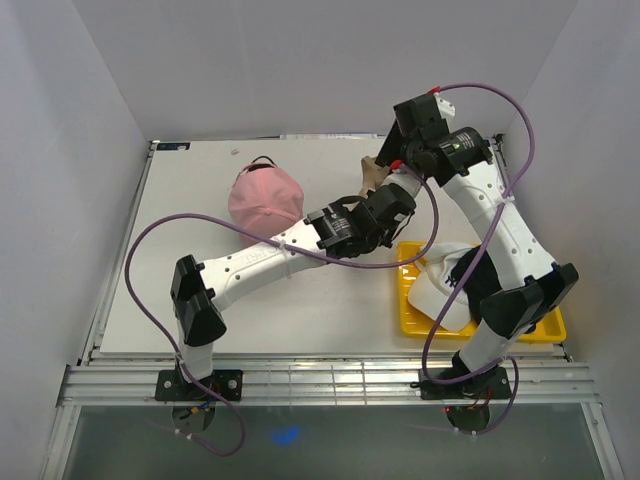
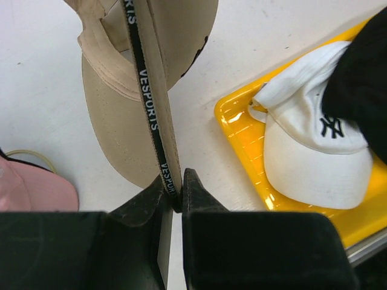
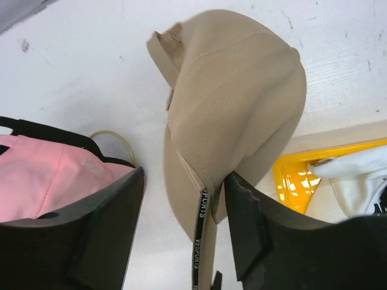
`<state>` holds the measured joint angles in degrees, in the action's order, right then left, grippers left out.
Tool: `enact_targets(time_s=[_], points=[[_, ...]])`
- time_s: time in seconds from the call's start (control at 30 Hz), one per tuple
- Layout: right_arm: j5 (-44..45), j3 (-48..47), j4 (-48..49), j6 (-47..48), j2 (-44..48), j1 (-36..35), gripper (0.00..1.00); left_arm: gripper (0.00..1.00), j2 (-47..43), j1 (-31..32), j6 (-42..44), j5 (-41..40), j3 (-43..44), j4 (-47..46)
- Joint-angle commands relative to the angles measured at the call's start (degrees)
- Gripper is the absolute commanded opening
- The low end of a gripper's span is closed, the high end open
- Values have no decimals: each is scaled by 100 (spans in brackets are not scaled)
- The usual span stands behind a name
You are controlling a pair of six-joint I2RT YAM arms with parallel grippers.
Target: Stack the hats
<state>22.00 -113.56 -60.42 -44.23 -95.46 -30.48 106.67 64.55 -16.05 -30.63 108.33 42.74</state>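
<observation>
The tan hat (image 2: 121, 121) hangs above the table, and my left gripper (image 2: 176, 188) is shut on its inner band edge. My right gripper (image 3: 184, 178) is open around the same tan hat (image 3: 242, 96); its right finger (image 3: 245, 211) touches the fabric and the left finger stands apart. From above, the tan hat (image 1: 373, 175) shows between the two grippers at the back centre. The pink hat (image 1: 265, 197) sits to its left. A white hat (image 2: 314, 151) with a dark logo lies in the tray, with a black hat (image 2: 363, 78) partly over it.
The yellow tray (image 1: 415, 305) stands at the front right, under the right arm. A gold wire loop (image 3: 118, 139) shows on the table beside the pink hat (image 3: 48, 181). White walls close in the back and sides.
</observation>
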Motion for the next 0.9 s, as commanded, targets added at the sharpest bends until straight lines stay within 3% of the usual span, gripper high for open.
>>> enact_targets(time_s=[0.0,0.03,0.23,0.4,0.53,0.73,0.87], points=[[-170,-271,355,326,212,-195,67,0,-462,-250,-284,882,417,-582],[-170,-342,434,388,238,-195,78,0,-515,-294,-336,997,356,-618],[-792,-1458,523,573,2,-11,95,0,-1094,-1495,-1346,2779,-380,-1162],[-1224,-1486,953,442,281,200,98,0,-1430,-2411,-2487,4308,-971,-2005],[-1776,-1222,1506,283,493,305,97,0,-1527,-2816,-3130,4872,-1262,-2568],[-2593,-810,1981,64,677,367,96,0,-2070,-3395,-4211,5023,-2165,-3850],[-3280,829,2788,-393,1029,385,98,0,-2686,-3792,-5580,4962,-3150,-5211]])
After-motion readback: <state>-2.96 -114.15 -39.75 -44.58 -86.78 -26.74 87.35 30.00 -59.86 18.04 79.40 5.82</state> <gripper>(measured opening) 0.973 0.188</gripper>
